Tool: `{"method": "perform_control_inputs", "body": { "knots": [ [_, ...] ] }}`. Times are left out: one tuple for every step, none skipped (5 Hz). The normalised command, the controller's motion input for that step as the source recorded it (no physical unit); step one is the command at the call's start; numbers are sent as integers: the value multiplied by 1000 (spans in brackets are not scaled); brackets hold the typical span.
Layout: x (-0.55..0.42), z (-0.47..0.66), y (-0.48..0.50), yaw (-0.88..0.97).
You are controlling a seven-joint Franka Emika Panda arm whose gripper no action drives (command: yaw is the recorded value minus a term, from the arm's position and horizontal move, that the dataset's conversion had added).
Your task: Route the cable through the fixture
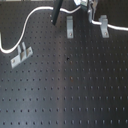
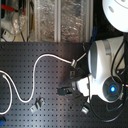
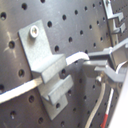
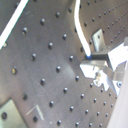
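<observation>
Pincer (image 3: 95,67) clenched on the cable (image 3: 20,89), which sits in the clip (image 3: 47,75) slot. Keep it taut and low toward the next clip (image 3: 115,22).

White cable (image 4: 78,22) runs over dark perforated board (image 4: 45,65) w/ gripper (image 4: 95,64) fingers closed on it, metal clip (image 4: 98,39) just beside, another at corner (image 4: 9,112).

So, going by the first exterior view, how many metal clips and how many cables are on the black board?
Metal clips: 3
White cable: 1
Total: 4
</observation>
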Motion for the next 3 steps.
{"method": "perform_control_inputs", "body": {
  "knots": [
    [108, -4, 127, -217],
    [130, -5, 256, -449],
    [189, -3, 193, -446]
  ]
}}
